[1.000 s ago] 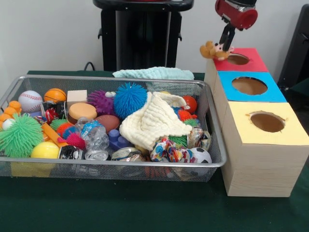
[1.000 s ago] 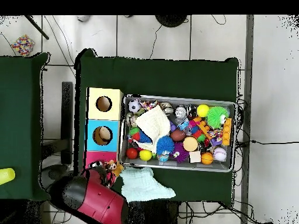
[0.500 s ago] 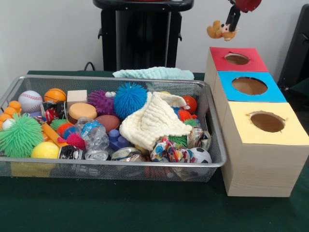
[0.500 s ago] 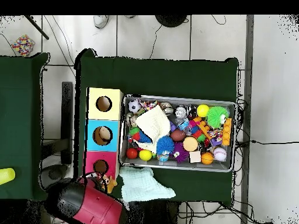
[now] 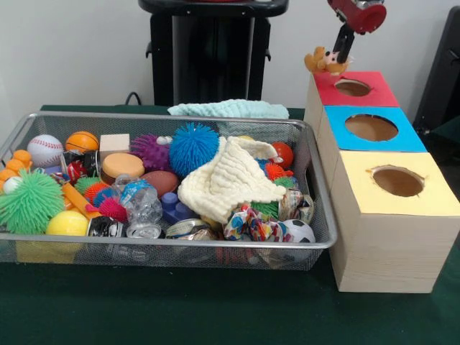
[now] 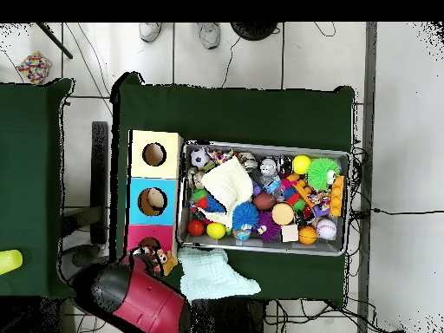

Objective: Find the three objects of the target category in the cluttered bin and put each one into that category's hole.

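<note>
item: gripper (image 5: 336, 57) — you are looking at it hanging from the red arm (image 5: 358, 13), just above the back left corner of the red-topped box (image 5: 374, 92) in the front view. it is clamped on a small orange plush toy (image 5: 321, 61); the toy is dangling in the air, clear of the box top and beside the red box's hole (image 5: 353, 88), not over it. in the overhead view the plush toy (image 6: 161, 257) is showing at the red box's corner nearest the bin.

item: three boxes in a row — red-topped, then blue-topped box (image 5: 374, 128), then yellow-topped box (image 5: 397, 187), each with one round hole, sitting just beside the bin's short side.

item: wire mesh bin (image 5: 72, 248) — it is sitting on the green table cover (image 5: 180, 309), crowded. a cream knitted cloth (image 5: 231, 180) is lying over the middle; relative to that cloth you are seeing a blue spiky ball (image 5: 192, 146) touching its far left edge, a purple spiky ball (image 5: 150, 150) beyond that, a small soccer ball (image 5: 299, 231) at its near right, a yellow ball (image 5: 67, 223) and green spiky ball (image 5: 29, 201) well to its left, a baseball (image 5: 45, 149) and mini basketball (image 5: 82, 141) at the far left.

item: pale green towel (image 5: 228, 108) — lying on the table behind the bin, near the red-topped box.
</note>
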